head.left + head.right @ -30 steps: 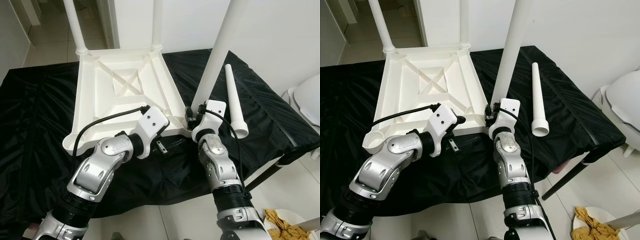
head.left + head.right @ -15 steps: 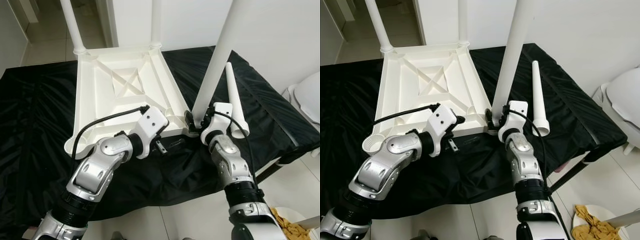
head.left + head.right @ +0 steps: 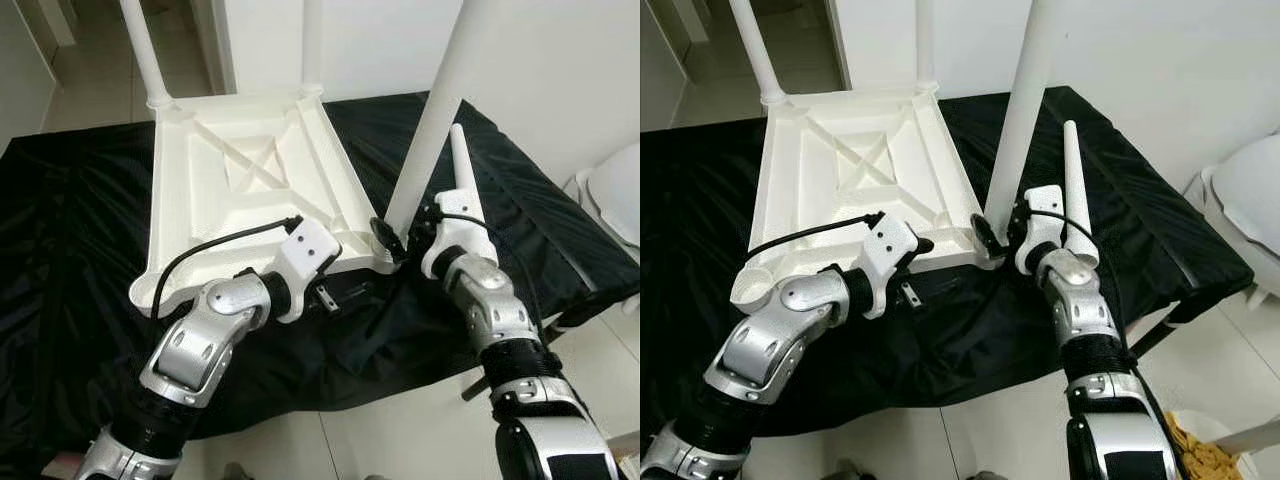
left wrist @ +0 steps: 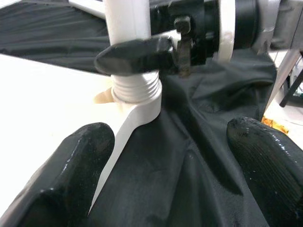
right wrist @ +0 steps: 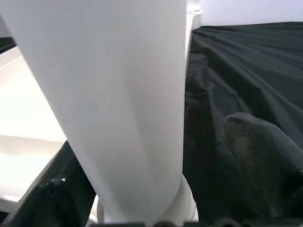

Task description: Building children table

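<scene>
Black cloth is covering the tabletop (image 3: 80, 260) where the upturned white plastic children's table (image 3: 245, 190) is lying, its 5 o'clock corner leg (image 3: 430, 130) standing between the right claw's open fingers for screwing in, while the open left claw (image 3: 335, 295) is hovering close by.

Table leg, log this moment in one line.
right gripper: around table leg at corner socket | left gripper: open, nearby | spare leg: on cloth

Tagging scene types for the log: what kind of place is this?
Likely a room in a home: tiled floor, white walls, a doorway beyond. An upturned white plastic table lies on a black-covered surface, mid-assembly.
</scene>
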Available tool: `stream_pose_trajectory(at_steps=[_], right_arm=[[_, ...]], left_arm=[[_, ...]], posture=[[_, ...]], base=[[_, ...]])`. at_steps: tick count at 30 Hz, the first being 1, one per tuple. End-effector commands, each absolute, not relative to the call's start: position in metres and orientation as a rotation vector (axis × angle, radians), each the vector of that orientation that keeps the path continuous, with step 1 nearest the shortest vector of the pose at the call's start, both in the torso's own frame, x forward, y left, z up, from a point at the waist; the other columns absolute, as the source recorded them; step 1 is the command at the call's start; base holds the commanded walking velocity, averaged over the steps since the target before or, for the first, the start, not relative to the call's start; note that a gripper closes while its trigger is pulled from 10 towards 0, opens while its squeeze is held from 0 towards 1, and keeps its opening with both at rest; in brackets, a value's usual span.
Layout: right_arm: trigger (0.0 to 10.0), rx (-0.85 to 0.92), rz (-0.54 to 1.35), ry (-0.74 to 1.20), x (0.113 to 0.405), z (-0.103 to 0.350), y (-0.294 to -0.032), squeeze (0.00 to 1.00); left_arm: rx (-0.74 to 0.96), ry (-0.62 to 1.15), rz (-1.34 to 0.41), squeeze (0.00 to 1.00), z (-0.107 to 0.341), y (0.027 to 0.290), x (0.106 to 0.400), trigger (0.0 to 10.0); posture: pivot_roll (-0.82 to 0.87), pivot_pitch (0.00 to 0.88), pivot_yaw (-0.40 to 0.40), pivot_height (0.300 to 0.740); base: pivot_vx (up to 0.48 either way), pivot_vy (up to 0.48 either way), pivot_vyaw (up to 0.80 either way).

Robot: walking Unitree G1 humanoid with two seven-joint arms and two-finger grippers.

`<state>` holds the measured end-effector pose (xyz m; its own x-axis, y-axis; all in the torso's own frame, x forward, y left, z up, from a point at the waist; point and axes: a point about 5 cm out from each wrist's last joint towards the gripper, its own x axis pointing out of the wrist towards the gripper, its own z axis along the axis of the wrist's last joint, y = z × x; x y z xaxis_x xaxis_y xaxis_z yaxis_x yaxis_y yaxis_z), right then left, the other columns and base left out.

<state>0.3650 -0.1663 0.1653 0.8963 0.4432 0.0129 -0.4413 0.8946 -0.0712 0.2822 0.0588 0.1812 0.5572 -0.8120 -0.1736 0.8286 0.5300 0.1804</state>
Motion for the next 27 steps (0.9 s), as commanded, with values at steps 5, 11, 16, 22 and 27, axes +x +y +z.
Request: stream_pose_trajectory(at_steps=[5,11,16,22,27], right_arm=[[10.0,-0.079,0.623,-0.018,0.368,0.168,-0.170,0.00],[10.0,-0.107,0.673,-0.003,0.371,0.166,-0.172,0.00],[10.0,-0.111,0.656,-0.007,0.376,0.168,-0.174,0.00],[10.0,-0.105,0.661,-0.019,0.378,0.171,-0.174,0.00],[6.9,-0.099,0.665,-0.021,0.379,0.171,-0.174,0.00]], left_arm=[[0.234,0.124,-0.813,0.00,0.168,0.066,0.293,10.0],[0.220,0.117,-0.793,0.00,0.168,0.064,0.293,10.0],[0.194,0.094,-0.763,0.00,0.170,0.061,0.295,10.0],[0.187,0.095,-0.740,0.00,0.163,0.059,0.296,10.0],[0.201,0.098,-0.706,0.00,0.150,0.057,0.296,10.0]], posture=[[-0.05,0.040,0.005,0.740],[-0.05,0.034,0.005,0.740],[-0.05,0.029,0.005,0.740],[-0.05,0.025,0.007,0.740],[-0.05,0.025,0.005,0.740]], base=[[0.000,0.000,0.00],[0.000,0.000,0.00],[0.000,0.000,0.00],[0.000,0.000,0.00],[0.000,0.000,0.00]])
